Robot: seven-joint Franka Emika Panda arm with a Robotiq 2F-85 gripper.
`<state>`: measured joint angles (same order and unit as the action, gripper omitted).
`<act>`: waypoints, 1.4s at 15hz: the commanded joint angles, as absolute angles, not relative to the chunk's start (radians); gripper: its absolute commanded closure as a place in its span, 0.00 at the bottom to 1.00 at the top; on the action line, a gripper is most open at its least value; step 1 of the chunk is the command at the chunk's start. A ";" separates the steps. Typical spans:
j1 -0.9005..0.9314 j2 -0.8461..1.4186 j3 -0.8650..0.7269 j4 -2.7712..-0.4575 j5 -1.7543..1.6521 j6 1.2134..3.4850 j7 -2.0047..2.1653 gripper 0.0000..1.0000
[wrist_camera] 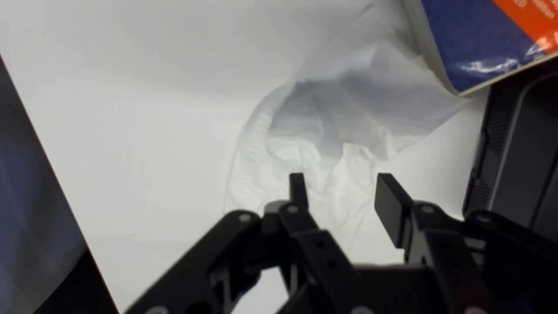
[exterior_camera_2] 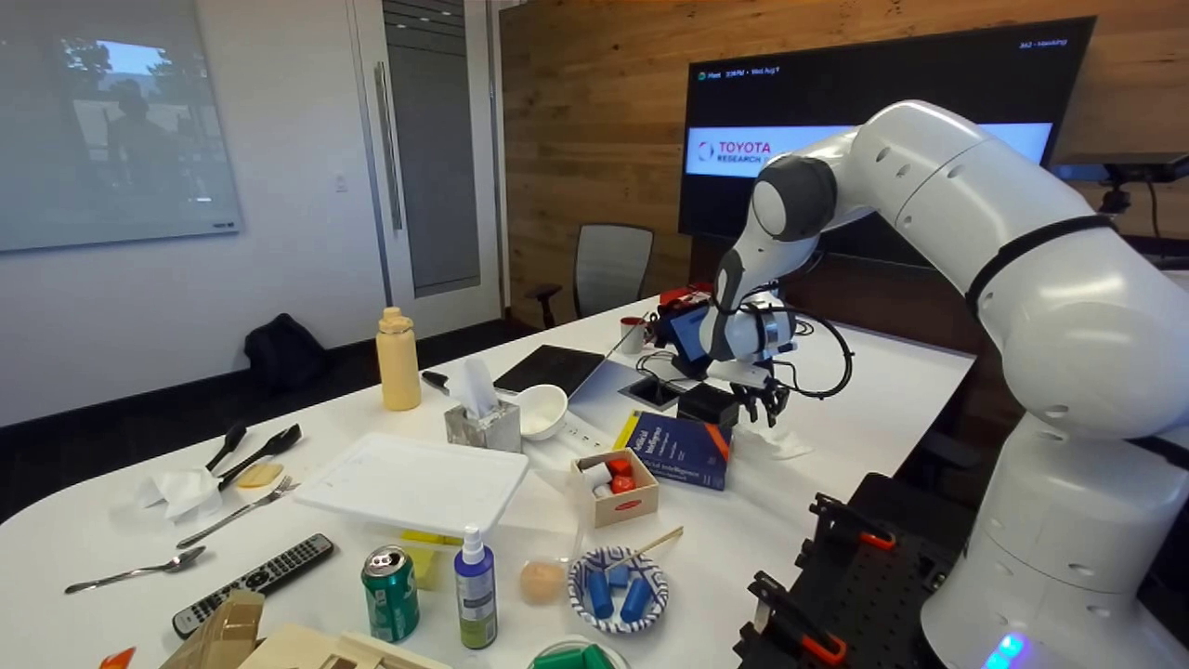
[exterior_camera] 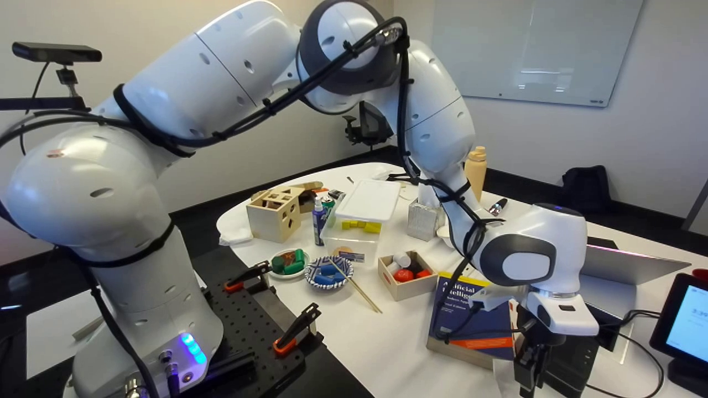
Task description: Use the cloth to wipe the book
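Observation:
The cloth is a thin, crumpled white sheet (wrist_camera: 322,126) on the white table, with one end against or under the book's corner. It also shows in an exterior view (exterior_camera_2: 788,446). The thick dark-blue book (exterior_camera: 470,318) lies flat, with a yellow band at one end and an orange stripe at the other; it also shows in an exterior view (exterior_camera_2: 671,448) and at the top right of the wrist view (wrist_camera: 471,48). My gripper (wrist_camera: 340,187) is open and empty, pointing down over the cloth beside the book. It also shows in both exterior views (exterior_camera: 530,367) (exterior_camera_2: 766,409).
A black box (wrist_camera: 527,165) stands close beside the book and my gripper. A wooden box of blocks (exterior_camera: 409,279), a grey laptop (exterior_camera: 614,282), a tablet (exterior_camera: 683,318) with cables and a patterned bowl (exterior_camera_2: 618,595) are around. The table's edge (wrist_camera: 43,152) is at the wrist view's left.

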<state>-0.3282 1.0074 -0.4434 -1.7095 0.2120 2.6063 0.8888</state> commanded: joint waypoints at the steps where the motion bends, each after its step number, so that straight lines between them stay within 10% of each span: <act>1: -0.349 0.969 -0.394 -1.725 0.232 2.611 0.848 0.22; 5: -0.293 0.900 -0.389 -1.779 0.205 2.604 0.819 0.00; 21: -0.252 0.673 -0.237 -1.827 0.192 2.339 0.328 0.00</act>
